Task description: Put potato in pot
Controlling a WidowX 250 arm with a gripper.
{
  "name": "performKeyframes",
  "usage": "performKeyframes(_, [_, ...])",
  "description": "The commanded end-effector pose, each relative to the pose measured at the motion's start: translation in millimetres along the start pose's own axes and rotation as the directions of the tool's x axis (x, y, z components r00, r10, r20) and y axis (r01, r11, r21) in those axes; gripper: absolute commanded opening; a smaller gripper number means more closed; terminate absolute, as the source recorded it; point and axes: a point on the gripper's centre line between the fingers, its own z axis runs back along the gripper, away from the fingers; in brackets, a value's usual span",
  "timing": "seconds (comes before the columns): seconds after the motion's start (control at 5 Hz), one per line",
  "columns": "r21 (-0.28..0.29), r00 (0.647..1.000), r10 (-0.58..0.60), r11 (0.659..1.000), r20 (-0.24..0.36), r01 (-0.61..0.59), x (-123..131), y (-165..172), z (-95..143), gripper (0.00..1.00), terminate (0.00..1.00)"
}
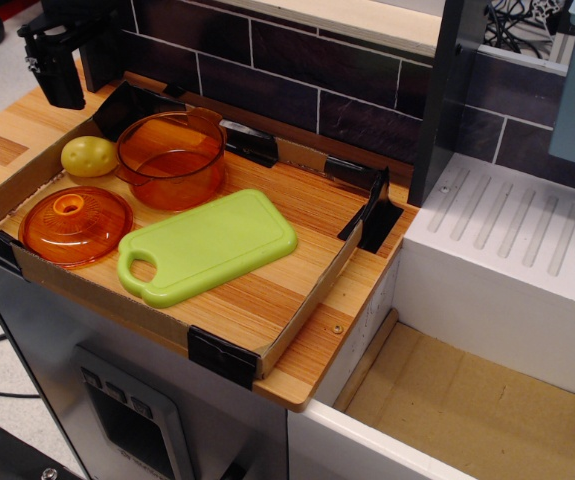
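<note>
The pale-yellow potato (89,156) lies in the far left corner of the cardboard tray (305,302), just left of the pot and touching or nearly touching it. The translucent orange pot (172,158) stands upright and empty. My black gripper (59,92) hangs at the top left, above and behind the potato and well clear of it. It holds nothing. Its fingers merge into one dark shape, so their gap does not show.
The orange domed lid (75,224) with a knob lies in front of the potato. A green cutting board (207,245) lies in the tray's middle. A dark tiled wall stands behind. A white sink unit (507,250) is to the right.
</note>
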Motion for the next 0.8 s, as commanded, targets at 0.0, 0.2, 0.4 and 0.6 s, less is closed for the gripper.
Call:
performKeyframes(0.0, [0.036, 0.997, -0.062, 0.997, -0.049, 0.064, -16, 16, 6, 1.0, 0.0])
performKeyframes(0.2, [0.053, 0.996, -0.087, 0.995, -0.023, 0.089, -15, 14, 2, 1.0, 0.0])
performKeyframes(0.4, [0.038, 0.994, -0.106, 0.994, -0.005, 0.106, -14, 12, -2, 1.0, 0.0])
performKeyframes(0.6, [0.048, 0.991, -0.128, 0.991, 0.023, 0.127, -13, 6, -7, 1.0, 0.0])
